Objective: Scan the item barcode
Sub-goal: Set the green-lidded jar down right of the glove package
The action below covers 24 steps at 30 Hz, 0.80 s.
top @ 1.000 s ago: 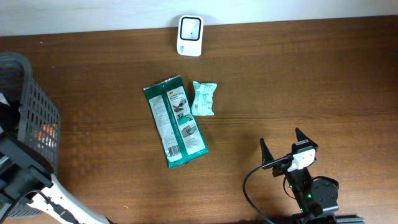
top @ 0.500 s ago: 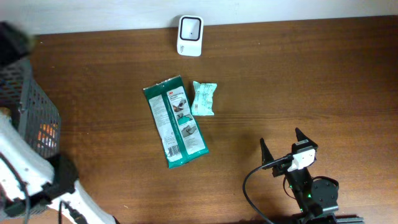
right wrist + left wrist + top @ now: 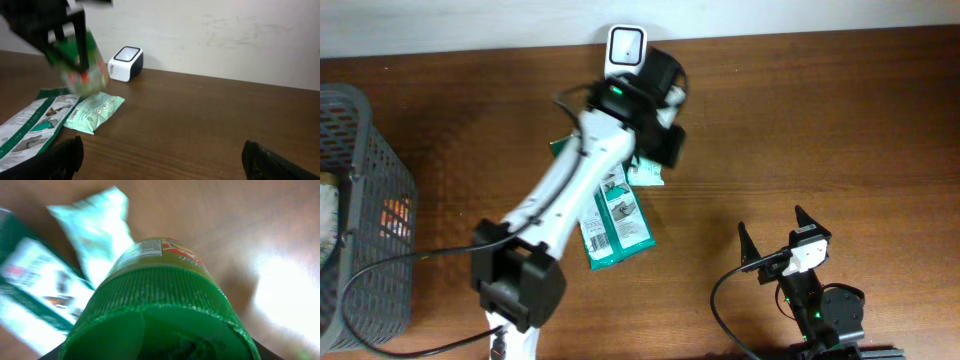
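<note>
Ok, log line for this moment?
left pincer: shut on jar | jar: aloft near scanner, over pouch | right pincer: open, empty

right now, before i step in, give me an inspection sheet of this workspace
surface: brown wooden table, no spills seen
job's things: white scanner at the far edge; green-lidded jar held up beside it
clutter: long green pouch and small mint packet lying flat; grey basket at left, contents unclear
grippers: left gripper shut on the green-lidded jar; right gripper open, empty
cables: right arm's cable loops by its base; left arm's cable trails by its base
surroundings: pale wall behind the table
</note>
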Each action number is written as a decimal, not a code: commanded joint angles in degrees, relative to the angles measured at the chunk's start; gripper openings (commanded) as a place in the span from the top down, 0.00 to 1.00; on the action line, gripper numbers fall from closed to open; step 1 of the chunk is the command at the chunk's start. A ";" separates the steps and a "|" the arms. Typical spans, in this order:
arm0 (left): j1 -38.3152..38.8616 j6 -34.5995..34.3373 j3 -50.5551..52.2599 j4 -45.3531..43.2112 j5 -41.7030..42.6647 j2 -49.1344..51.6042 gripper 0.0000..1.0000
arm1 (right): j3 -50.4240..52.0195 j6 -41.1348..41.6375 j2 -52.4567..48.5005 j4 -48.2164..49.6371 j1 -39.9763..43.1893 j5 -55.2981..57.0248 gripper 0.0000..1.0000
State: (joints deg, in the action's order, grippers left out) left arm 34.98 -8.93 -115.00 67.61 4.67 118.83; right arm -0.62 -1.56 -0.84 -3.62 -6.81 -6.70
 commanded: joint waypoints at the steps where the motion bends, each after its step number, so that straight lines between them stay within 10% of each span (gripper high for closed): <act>1: 7.72 -3.89 9.03 -2.16 -0.04 -1.18 0.47 | 0.31 0.07 0.37 -0.26 -0.31 -0.13 0.02; 9: 10.23 -8.68 23.37 -16.55 -2.45 -1.16 0.46 | 0.31 0.07 0.37 -0.26 -0.31 -0.13 0.02; 15: 10.21 -8.66 23.32 -15.96 -5.42 -1.16 0.01 | 0.31 0.07 0.37 -0.26 -0.31 -0.13 0.02; 24: -8.28 -8.57 -4.04 5.25 -14.19 -13.57 0.01 | 0.31 0.07 0.37 -0.26 -0.31 -0.13 0.02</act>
State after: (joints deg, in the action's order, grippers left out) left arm 33.52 -17.39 -112.25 69.84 -6.09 112.97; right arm -0.62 -1.52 -0.84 -3.62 -6.81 -6.70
